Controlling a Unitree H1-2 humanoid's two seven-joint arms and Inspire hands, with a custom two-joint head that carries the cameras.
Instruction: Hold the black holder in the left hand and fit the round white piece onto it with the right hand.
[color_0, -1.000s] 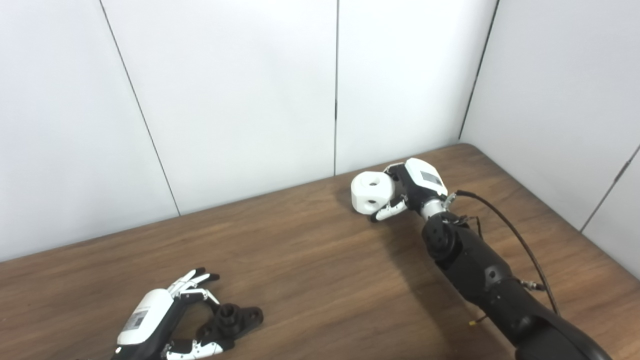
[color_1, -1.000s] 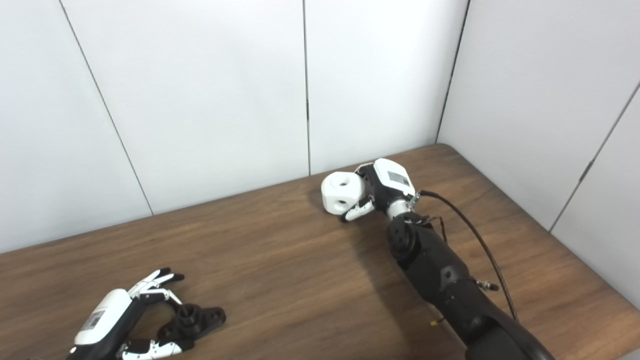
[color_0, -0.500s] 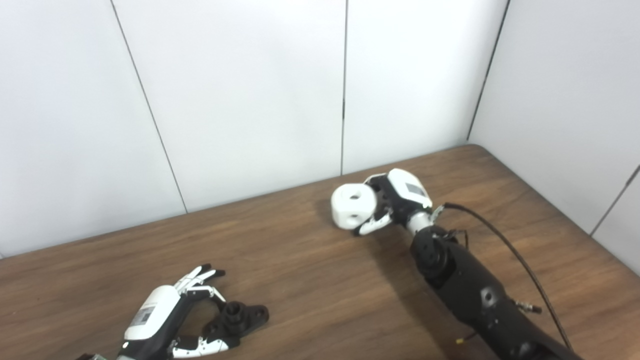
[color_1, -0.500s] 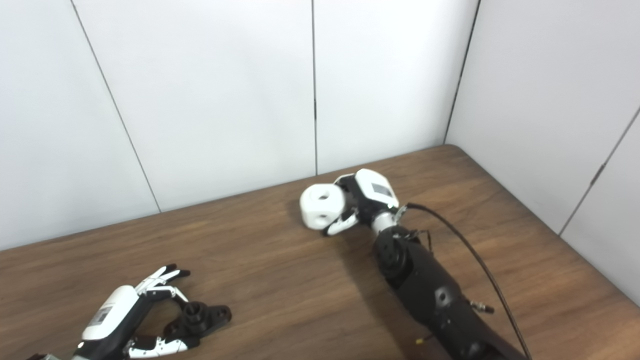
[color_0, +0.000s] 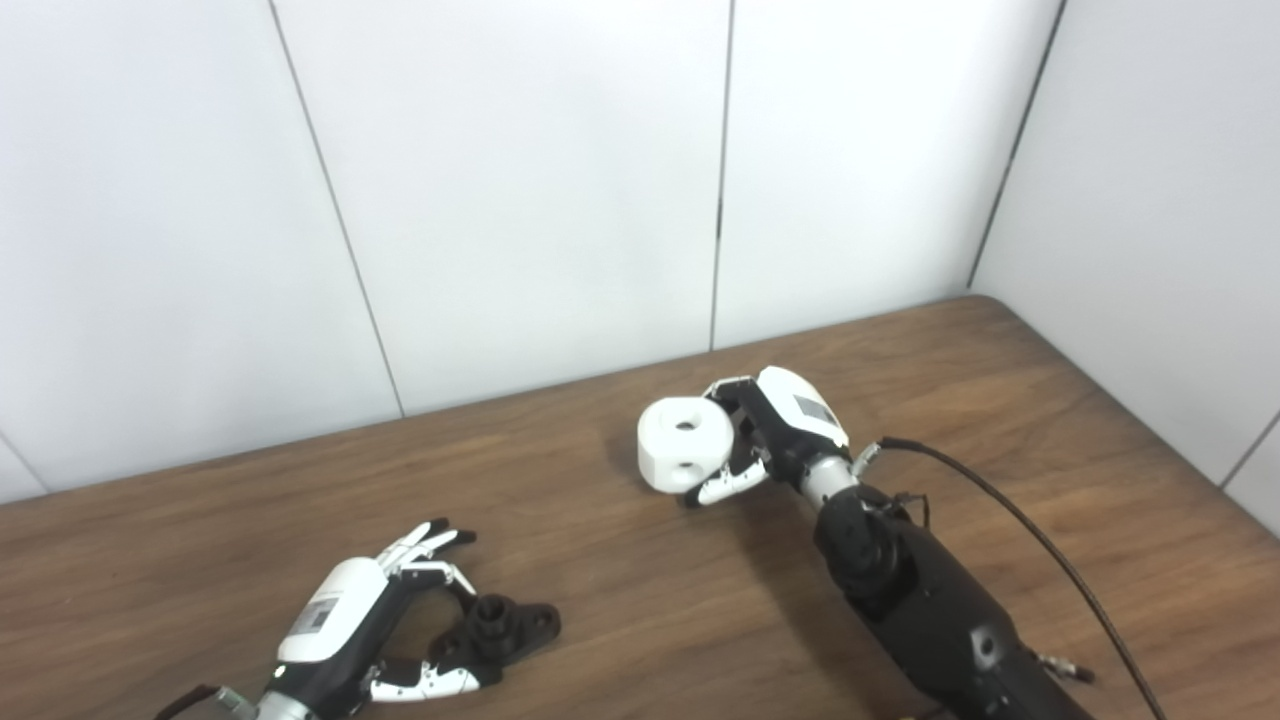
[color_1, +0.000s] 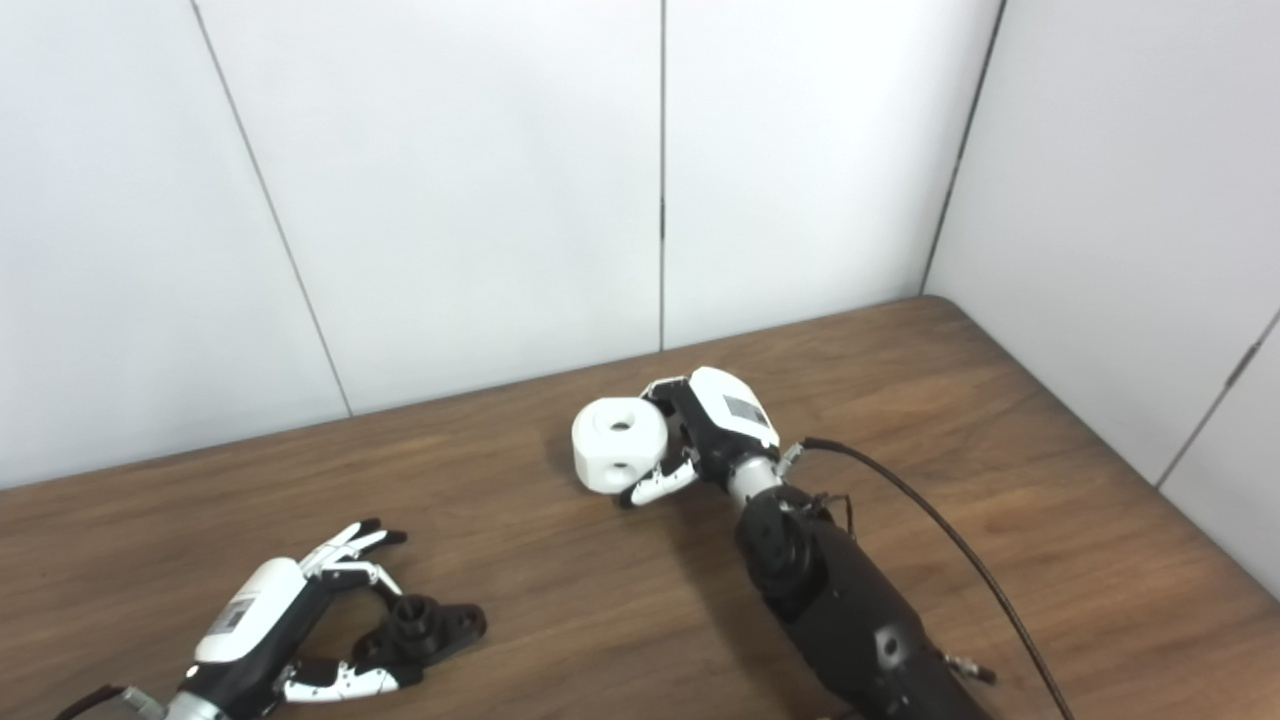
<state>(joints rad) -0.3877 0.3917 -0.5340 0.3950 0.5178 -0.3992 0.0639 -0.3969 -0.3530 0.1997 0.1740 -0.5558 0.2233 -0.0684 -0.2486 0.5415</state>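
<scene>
The black holder (color_0: 497, 631) lies flat on the wooden table (color_0: 620, 590) at the near left, its short round post pointing up. My left hand (color_0: 362, 632) holds it, with the fingers arched over the holder's far side and the thumb along its near side. The round white piece (color_0: 684, 457), a chunky cylinder with a hole on top and another in its side, is held just above the table at mid-depth. My right hand (color_0: 770, 435) is shut on its right side, with the thumb under it.
White wall panels (color_0: 520, 190) close off the table's far edge and its right side. A black cable (color_0: 1040, 545) runs from my right wrist along the forearm. Bare wood lies between the two hands.
The camera has shifted, sliding the whole picture right. My right hand has carried the white piece left and nearer over the table. The left hand and the holder stay put.
</scene>
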